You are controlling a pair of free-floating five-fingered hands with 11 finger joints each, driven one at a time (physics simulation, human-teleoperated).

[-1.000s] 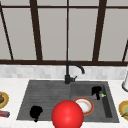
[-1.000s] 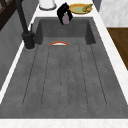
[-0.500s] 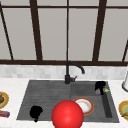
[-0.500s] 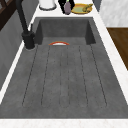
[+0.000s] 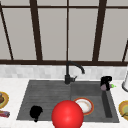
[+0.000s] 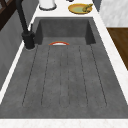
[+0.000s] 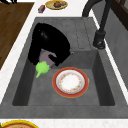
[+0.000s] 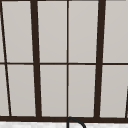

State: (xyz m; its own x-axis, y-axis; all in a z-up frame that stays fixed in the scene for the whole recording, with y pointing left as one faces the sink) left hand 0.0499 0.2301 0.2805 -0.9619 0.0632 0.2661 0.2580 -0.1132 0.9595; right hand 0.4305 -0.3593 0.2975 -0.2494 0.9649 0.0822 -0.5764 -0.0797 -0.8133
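My right hand (image 5: 106, 82) hovers over the right end of the sink (image 5: 47, 90), curled round a small mauve thing with a bright green tip (image 5: 111, 86). In the right side view this hand (image 7: 50, 43) is above the basin's far-left corner, and the green tip (image 7: 42, 68) points down beside a white plate with a red rim (image 7: 70, 82). The plate (image 5: 85, 105) lies flat on the basin floor. My left hand (image 5: 36, 112) hangs at the front left of the sink's draining board. A big red ball (image 5: 67, 115) shows at the sink's front edge.
A black tap (image 5: 68, 74) stands at the back middle of the sink. A yellow plate with food (image 5: 124, 109) and a white jar (image 5: 125, 82) sit on the right counter. On the left counter are another yellow plate (image 5: 3, 99) and a small red packet (image 5: 4, 114).
My right hand has risen and moved back towards the right rear of the sink with the green-tipped thing, and it has left the left side view. The left hand has not moved.
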